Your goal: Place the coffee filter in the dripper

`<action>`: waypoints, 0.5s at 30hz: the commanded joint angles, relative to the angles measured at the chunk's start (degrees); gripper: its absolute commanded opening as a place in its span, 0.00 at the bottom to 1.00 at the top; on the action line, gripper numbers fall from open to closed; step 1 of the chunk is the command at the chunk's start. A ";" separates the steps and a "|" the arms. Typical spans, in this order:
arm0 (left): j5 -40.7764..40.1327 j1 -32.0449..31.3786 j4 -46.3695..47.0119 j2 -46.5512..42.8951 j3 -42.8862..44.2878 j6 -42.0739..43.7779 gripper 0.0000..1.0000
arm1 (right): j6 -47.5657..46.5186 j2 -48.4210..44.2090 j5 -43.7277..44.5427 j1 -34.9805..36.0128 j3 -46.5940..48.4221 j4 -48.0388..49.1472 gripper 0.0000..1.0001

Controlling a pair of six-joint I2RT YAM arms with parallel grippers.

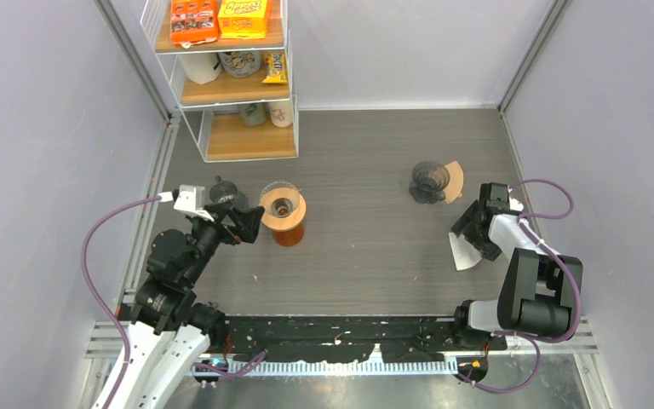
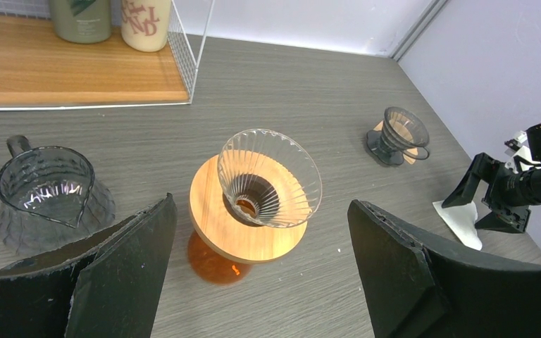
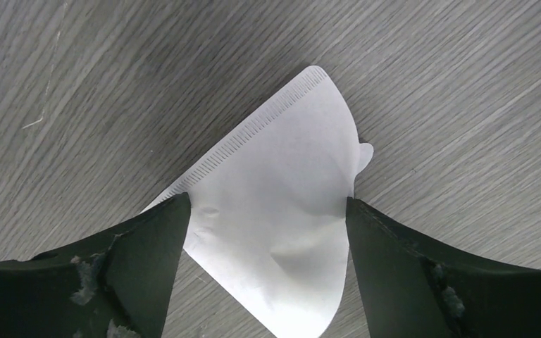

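A white paper coffee filter (image 3: 282, 204) lies flat on the table at the right (image 1: 464, 253). My right gripper (image 3: 264, 225) is open, low over it, one finger at each side edge of the paper. A clear glass dripper (image 2: 269, 177) on a round wooden collar sits atop an amber vessel left of centre (image 1: 283, 206). My left gripper (image 2: 260, 271) is open and empty, just near of that dripper. A second, dark dripper (image 1: 428, 181) with a brown filter beside it stands at the back right.
A dark glass pitcher (image 2: 46, 197) stands left of the clear dripper. A wire and wood shelf (image 1: 230, 85) with cups and snack boxes occupies the back left. Grey walls close in both sides.
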 commanded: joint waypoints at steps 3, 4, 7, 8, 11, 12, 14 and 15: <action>-2.66 -0.17 1.19 -0.38 0.06 0.68 0.99 | 1.66 2.90 -5.22 -0.20 -2.60 4.76 0.80; -2.60 -0.17 1.22 -0.30 0.01 0.57 0.99 | 1.63 2.93 -5.51 -0.23 -2.65 4.80 0.78; -2.66 -0.17 1.23 -0.20 0.03 0.48 0.99 | 1.50 2.21 -5.55 -0.25 -2.82 4.96 0.71; -2.73 -0.17 1.23 -0.16 0.05 0.42 0.99 | 1.50 1.84 -5.39 -0.25 -2.93 4.99 0.65; -2.86 -0.17 1.22 -0.11 0.00 0.24 0.99 | 1.15 -1.11 -5.47 -0.25 -3.63 5.38 0.55; -2.82 -0.16 1.18 -0.11 0.03 0.12 0.99 | 1.02 -1.80 -5.90 -0.25 -3.91 5.59 0.49; -2.72 -0.17 1.28 -0.07 0.11 -0.06 0.99 | 0.68 -5.55 -6.65 -0.25 -4.82 6.57 0.41; -2.68 -0.17 1.17 -0.04 0.10 -0.07 0.99 | 0.51 -6.57 -7.12 -0.21 -5.58 7.29 0.39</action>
